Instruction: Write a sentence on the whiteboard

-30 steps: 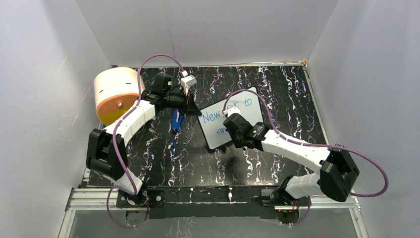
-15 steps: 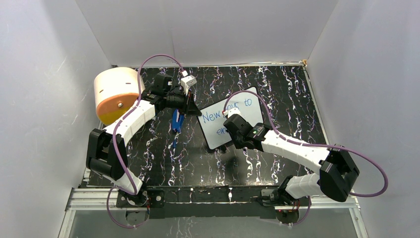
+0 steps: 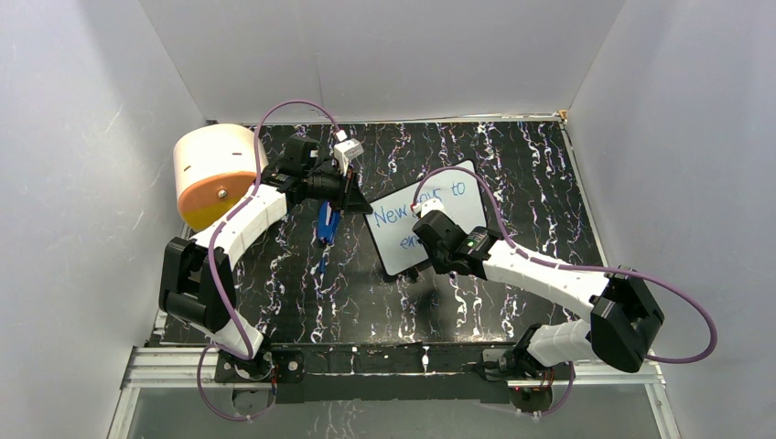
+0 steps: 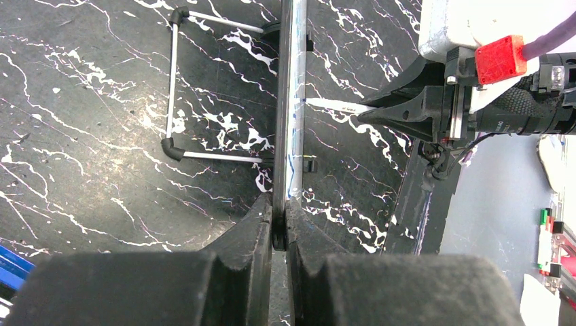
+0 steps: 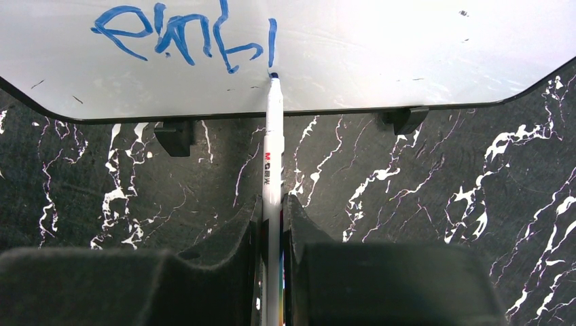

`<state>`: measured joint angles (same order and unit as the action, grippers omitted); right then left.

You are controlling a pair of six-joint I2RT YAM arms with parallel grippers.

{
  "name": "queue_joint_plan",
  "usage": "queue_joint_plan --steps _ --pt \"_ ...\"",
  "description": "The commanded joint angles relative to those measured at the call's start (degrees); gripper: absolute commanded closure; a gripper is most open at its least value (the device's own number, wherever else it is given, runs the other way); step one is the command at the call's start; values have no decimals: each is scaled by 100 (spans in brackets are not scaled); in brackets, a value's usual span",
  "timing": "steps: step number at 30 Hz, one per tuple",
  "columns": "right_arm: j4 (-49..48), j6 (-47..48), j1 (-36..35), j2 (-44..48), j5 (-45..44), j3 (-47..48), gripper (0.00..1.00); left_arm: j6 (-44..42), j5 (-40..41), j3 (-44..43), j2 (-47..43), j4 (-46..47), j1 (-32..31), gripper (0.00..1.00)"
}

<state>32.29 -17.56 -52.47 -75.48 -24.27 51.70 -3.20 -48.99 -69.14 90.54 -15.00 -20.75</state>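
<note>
The whiteboard (image 3: 460, 218) stands tilted on its feet at mid-table. The sentence (image 3: 419, 206) in blue reads "New joys to", with a few more letters below it (image 5: 182, 32). My left gripper (image 3: 361, 205) (image 4: 278, 207) is shut on the whiteboard's left edge (image 4: 289, 102), seen end-on in the left wrist view. My right gripper (image 3: 425, 236) (image 5: 273, 204) is shut on a white marker (image 5: 273, 139). The marker's blue tip touches the whiteboard (image 5: 421, 54) just under the last stroke. The left wrist view also shows the right gripper (image 4: 384, 114) pointing the marker (image 4: 333, 105) at the board.
A cream and orange cylinder (image 3: 215, 172) lies at the back left by the left arm. Blue pens (image 3: 327, 224) lie on the black marbled table beside the board's left corner. A wire stand (image 4: 173, 81) props the board from behind. White walls enclose the table.
The right gripper with the marker has not moved. The left arm and the board have not moved.
</note>
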Motion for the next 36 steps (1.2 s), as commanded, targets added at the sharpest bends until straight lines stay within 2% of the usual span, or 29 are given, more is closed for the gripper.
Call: queue_joint_plan --steps 1,36 --pt "-406 66 29 108 -193 270 100 -251 110 -70 58 -248 1 100" --pt "-546 234 71 111 -378 524 100 -225 83 -56 58 -240 1 100"
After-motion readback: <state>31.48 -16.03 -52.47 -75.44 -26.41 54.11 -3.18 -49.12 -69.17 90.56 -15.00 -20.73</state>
